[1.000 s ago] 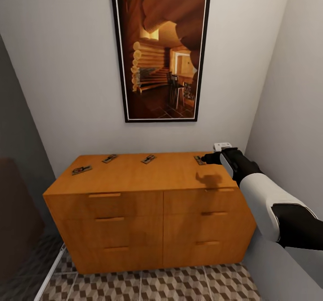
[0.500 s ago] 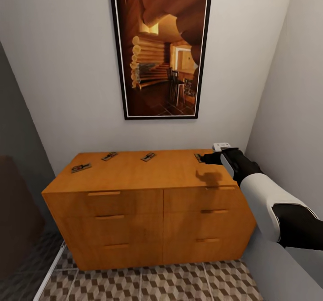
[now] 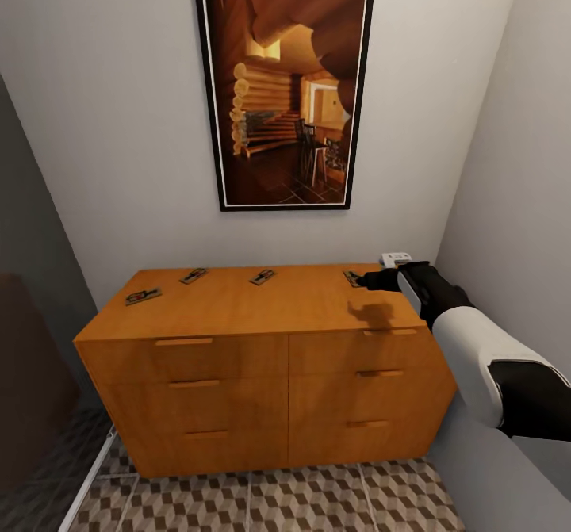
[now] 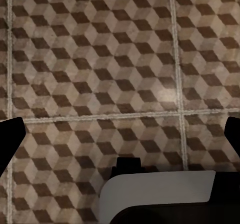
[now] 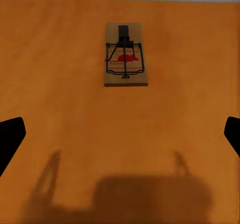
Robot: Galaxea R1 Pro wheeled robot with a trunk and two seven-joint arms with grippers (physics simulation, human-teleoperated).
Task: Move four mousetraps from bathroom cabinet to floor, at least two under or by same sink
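We see 4 traps on the cabinet top: 1 far left, 2 near the back, and 1 at the right, just ahead of our right claw. That claw hovers above the wood, fingers spread wide, gripping nothing. Our left claw hangs spread wide over the cube-patterned floor.

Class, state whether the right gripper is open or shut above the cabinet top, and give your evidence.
Open. In the right wrist view its fingertips sit far apart at opposite edges, with the mousetrap lying untouched on the cabinet.
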